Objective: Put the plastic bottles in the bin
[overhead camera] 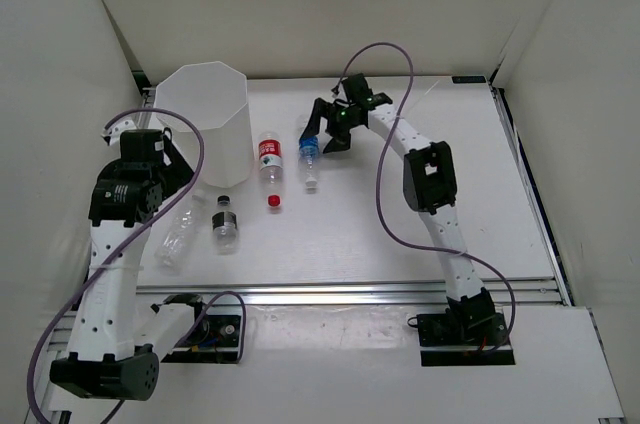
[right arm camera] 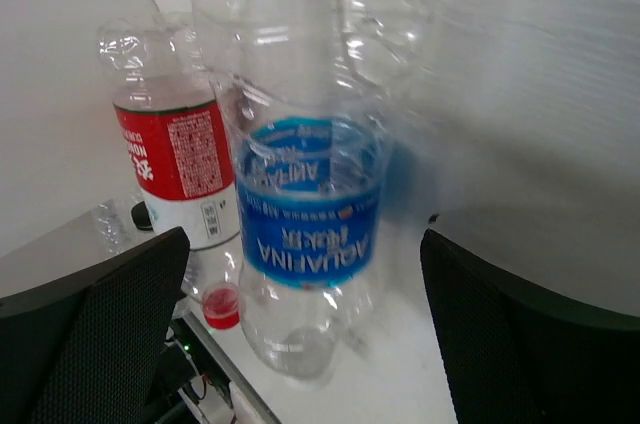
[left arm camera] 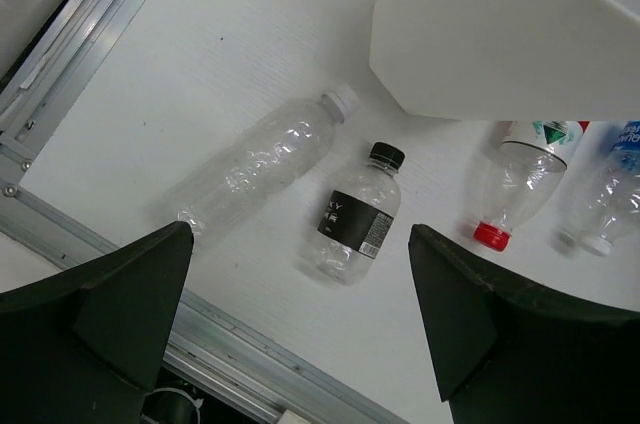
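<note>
Our right end effector (right arm camera: 303, 249) is open wide over the small clear plastic bottle with the blue label (right arm camera: 310, 224), lying on the white surface (overhead camera: 340, 234) near the tall white plastic bin (overhead camera: 205, 124). It looks light, thin and squashy, so we should squeeze its middle gently.

White table (overhead camera: 330, 244), white enclosure walls (overhead camera: 300, 4), aluminium rail (overhead camera: 350, 292).

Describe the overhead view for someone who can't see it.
Four clear bottles lie on a white table beside a tall white bin, between two robot arms. The right gripper is open at the blue-label bottle; the red-label bottle, black-label bottle and crushed bottle lie untouched.
</note>
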`<state>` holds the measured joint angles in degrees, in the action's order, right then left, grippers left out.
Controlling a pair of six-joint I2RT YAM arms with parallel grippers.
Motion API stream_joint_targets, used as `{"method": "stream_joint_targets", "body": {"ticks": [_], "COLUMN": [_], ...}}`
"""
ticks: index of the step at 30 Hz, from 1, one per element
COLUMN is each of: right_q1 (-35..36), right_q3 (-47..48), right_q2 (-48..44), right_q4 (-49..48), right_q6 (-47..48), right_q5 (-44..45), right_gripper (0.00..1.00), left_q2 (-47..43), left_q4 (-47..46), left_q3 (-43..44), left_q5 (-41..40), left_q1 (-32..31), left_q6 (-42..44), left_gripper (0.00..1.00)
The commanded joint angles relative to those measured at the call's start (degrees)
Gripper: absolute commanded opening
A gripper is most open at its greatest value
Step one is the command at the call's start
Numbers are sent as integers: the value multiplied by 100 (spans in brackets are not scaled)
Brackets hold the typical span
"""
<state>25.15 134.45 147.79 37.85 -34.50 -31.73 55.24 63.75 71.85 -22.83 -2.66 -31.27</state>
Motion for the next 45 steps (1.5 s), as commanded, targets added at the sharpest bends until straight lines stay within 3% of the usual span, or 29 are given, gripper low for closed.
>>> {"method": "stream_joint_targets", "body": {"ticks": [1, 5, 10, 14, 19, 24, 27, 32, 36, 40, 45], "right_q1": [244, 543, 404, 35, -36, 200, 639, 1405, 1685, 1993, 2047], "right_q3": [310, 362, 38, -473, 440, 756, 1021, 1136, 1318, 1181, 1329], "right_q2": [180, 444, 340, -590, -1260, -2113, -2350, -2404, -2079, -1938, -1437], "right_q4": [-909, -1104, -877, -753, -664, -1858, -2744, -3660, -4564, -4812, -5189], "right_q6": [-214, -276, -356, -225, -320, -961, -1041, -103, 197, 977, 1296], "right_q5": [-352, -246, 183, 675, 729, 921, 1334, 2398, 2268, 2320, 2083], "right_gripper": [100, 96, 37, 24, 21, 20, 25, 22, 22, 23, 26], "left_q2": [48, 284, 356, 233, 4, -154, -154, 512, 786, 707, 654], "left_q4": [-46, 129, 384, 384, 323, 121, 243, 858, 1306, 1307, 1369], "left_q3": [460, 715, 918, 971, 971, 1024, 1084, 1646, 1963, 2034, 2113], "left_q5": [199, 200, 122, 59, 7, 120, 174, 507, 411, 411, 622], "left_q1": [-24, -24, -24, -24, -24, -24, -24, 28, 28, 28, 28], "left_q6": [349, 402, 402, 262, 156, 287, 349, 524, 631, 815, 762], "left_gripper": [100, 100, 100, 100, 100, 100, 100, 100, 100, 100, 100]}}
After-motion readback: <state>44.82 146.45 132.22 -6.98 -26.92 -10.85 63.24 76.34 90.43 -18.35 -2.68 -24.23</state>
